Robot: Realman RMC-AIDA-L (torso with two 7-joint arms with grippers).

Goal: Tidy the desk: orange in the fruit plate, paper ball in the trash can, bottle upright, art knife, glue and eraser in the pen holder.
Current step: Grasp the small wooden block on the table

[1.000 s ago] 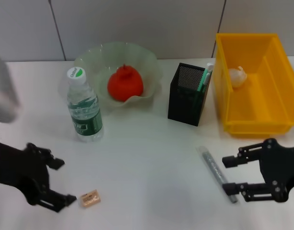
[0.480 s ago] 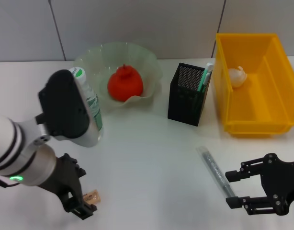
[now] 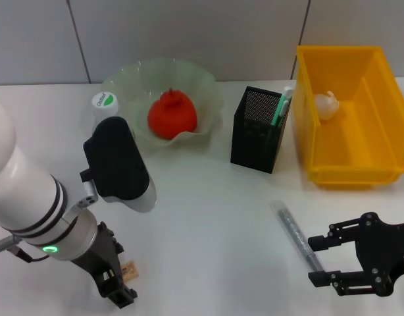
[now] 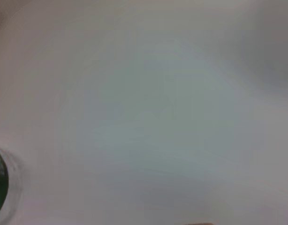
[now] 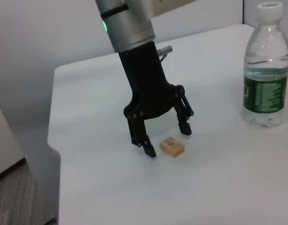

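The tan eraser (image 3: 130, 269) lies near the table's front left. My left gripper (image 3: 118, 275) points down over it, open. In the right wrist view the left gripper (image 5: 168, 140) has a finger on each side of the eraser (image 5: 172, 146), not closed on it. The grey glue (image 3: 294, 234) lies at the front right, its near end under a fingertip of my right gripper (image 3: 313, 261) in the head view. The orange (image 3: 172, 115) sits in the fruit plate (image 3: 208, 85). The bottle (image 5: 266, 89) stands upright, mostly hidden by my arm in the head view. The art knife (image 3: 279, 108) stands in the pen holder (image 3: 253, 139).
The yellow trash can (image 3: 360, 161) stands at the back right with the paper ball (image 3: 326, 105) inside. The table's left corner and edge (image 5: 57, 140) are close to the eraser. My left forearm (image 3: 28, 198) hangs over the table's left part.
My left arm has swung in over the table and turned its gripper downward, straddling the eraser. My right gripper has drifted slightly toward the front edge by the glue's end.
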